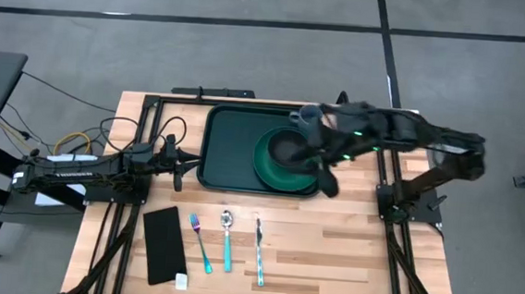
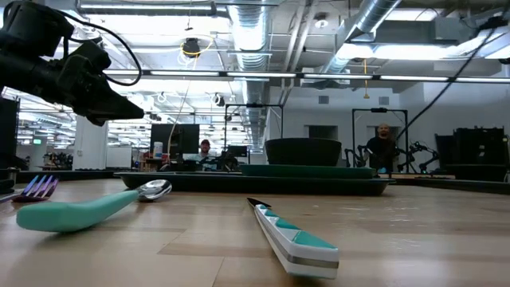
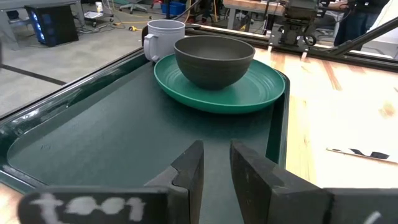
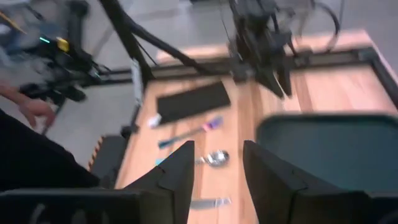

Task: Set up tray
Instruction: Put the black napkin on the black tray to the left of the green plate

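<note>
Tray (image 1: 234,154): far centre of table, holding plate (image 1: 284,174), bowl (image 1: 288,149), mug (image 1: 305,118).
Right gripper (image 4: 217,163): above the bowl, fingers apart, empty.
Left gripper (image 3: 216,163): left of the tray, narrow gap, empty.
Risk: the right arm could clip the bowl.

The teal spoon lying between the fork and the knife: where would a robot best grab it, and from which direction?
Probably the teal handle of the spoon, near its middle, coming straight down from above. It lies flat on the wooden table, with the fork and knife apart on either side, so fingers can close across the narrow handle.
</note>
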